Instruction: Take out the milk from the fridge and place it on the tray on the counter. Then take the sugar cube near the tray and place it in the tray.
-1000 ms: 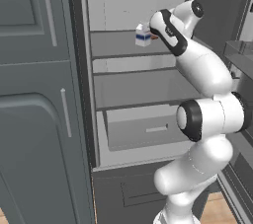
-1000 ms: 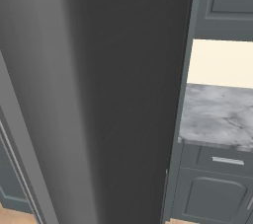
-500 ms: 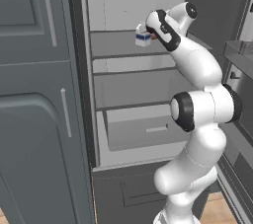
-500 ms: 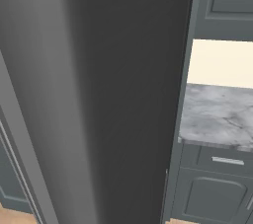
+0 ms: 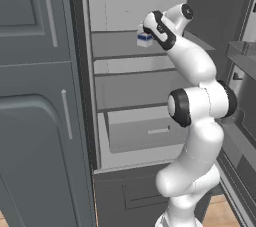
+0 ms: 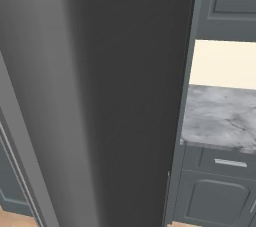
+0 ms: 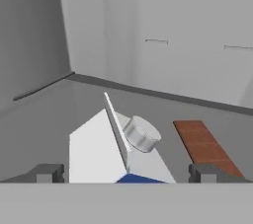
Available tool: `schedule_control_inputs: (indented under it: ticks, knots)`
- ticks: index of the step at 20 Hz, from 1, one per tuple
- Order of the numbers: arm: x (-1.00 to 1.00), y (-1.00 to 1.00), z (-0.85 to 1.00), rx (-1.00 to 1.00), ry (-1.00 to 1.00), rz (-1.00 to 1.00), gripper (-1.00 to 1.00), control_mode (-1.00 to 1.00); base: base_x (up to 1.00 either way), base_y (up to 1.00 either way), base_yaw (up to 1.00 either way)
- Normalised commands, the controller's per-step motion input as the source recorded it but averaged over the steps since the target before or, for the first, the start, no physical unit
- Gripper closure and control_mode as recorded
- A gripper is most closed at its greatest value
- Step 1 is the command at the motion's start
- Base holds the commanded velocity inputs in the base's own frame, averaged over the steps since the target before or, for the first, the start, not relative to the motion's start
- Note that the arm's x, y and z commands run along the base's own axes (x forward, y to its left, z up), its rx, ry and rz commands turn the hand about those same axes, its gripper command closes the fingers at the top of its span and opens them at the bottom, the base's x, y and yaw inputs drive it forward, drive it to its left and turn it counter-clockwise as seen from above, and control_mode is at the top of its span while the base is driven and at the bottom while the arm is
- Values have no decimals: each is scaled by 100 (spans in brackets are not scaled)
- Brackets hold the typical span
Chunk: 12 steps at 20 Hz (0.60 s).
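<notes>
We have reached into the open fridge [image 5: 125, 76], and the milk [image 7: 116, 151] stands upright on its upper shelf, just in front of the hand. In the hand view the gripper [image 7: 126, 172] is spread wide with nothing in it, one fingertip to each side of the milk's gabled top, so the carton already sits between the jaws without being touched. From the left base view the milk [image 5: 144, 39] shows as a small white carton with a blue band, right beside the dark wrist. To do this step well, we judge that we should go a little lower and further forward, so that the pads meet the flat side walls below the sloped roof and its grey screw cap [image 7: 141, 134]; closing on the slopes would likely squeeze the carton out. A flat reddish-brown block [image 7: 202, 146] lies on the shelf just beside the milk, apart from it, so one finger has to pass between the two. Behind the milk the shelf runs bare to the back wall, and there is free height above for lifting.
</notes>
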Motion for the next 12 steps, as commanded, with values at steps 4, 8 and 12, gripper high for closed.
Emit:
schedule_control_inputs:
  ticks: [4, 8, 12]
  knots:
    - [29, 7, -9, -1, 0, 0, -100, -100, 0, 0, 0]
    - [28, 18, -13, 0, 0, 0, 100, -100, 0, 0, 0]
    - [4, 14, -1, 0, 0, 0, 100, -100, 0, 0, 0]
